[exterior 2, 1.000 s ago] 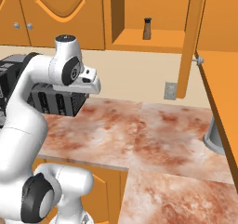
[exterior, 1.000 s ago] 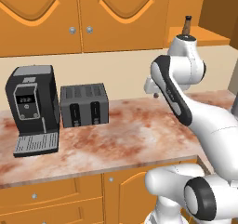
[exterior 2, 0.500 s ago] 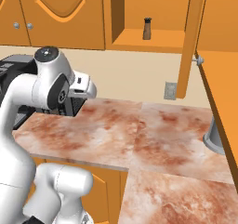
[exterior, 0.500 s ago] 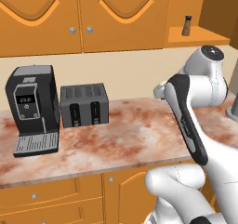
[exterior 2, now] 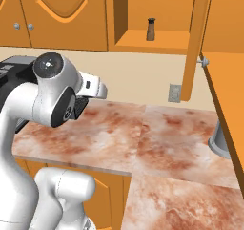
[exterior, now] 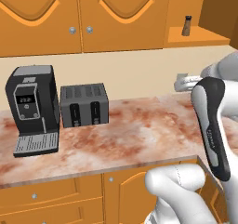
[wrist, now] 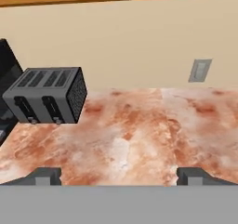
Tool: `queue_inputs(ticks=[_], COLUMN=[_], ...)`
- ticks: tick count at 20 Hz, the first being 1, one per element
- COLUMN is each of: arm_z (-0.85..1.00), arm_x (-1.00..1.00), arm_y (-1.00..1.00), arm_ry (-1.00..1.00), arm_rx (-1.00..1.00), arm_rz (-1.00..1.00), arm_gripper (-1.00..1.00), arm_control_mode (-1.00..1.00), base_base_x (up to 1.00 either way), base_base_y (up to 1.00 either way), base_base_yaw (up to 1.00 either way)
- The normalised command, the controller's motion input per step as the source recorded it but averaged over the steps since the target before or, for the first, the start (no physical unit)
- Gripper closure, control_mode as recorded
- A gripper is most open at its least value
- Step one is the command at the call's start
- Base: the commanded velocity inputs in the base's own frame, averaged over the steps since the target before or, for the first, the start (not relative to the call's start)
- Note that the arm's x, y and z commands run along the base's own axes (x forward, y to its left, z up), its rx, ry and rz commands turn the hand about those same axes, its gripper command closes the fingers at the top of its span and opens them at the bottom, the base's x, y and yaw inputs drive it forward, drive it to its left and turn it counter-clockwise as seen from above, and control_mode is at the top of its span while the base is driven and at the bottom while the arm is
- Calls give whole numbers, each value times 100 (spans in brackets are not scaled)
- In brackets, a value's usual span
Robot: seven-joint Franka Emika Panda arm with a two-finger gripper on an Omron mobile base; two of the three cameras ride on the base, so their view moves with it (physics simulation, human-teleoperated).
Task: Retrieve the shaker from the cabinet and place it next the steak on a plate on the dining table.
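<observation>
The claw [wrist: 119, 174] has just spread wide and holds nothing, hovering low over the tabletop [wrist: 139, 130] near the toaster [wrist: 46, 95]. The shaker [exterior 2: 151, 29] stands on the open cabinet [exterior 2: 157, 45] shelf's front edge, well above, so the reach upward remains.

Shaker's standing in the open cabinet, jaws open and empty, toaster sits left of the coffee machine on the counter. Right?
One thing is off: the toaster sits right of the coffee machine, not left, as the left base view shows. The rest holds: the shaker stands upright in the open cabinet, and the gripper has its jaws open and empty over the counter in the hand view.
</observation>
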Motion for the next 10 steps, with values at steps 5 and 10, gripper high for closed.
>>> queue_inputs(ticks=[5,10], arm_z=[76,63], arm_x=[-17,-12], arm_y=[-24,-42], arm_ry=[-18,-21], arm_rx=[0,0], arm_rz=[0,0], arm_gripper=[-100,-100], arm_control_mode=[-100,-100], base_base_x=[0,0], base_base_y=[0,0], base_base_yaw=[0,0])
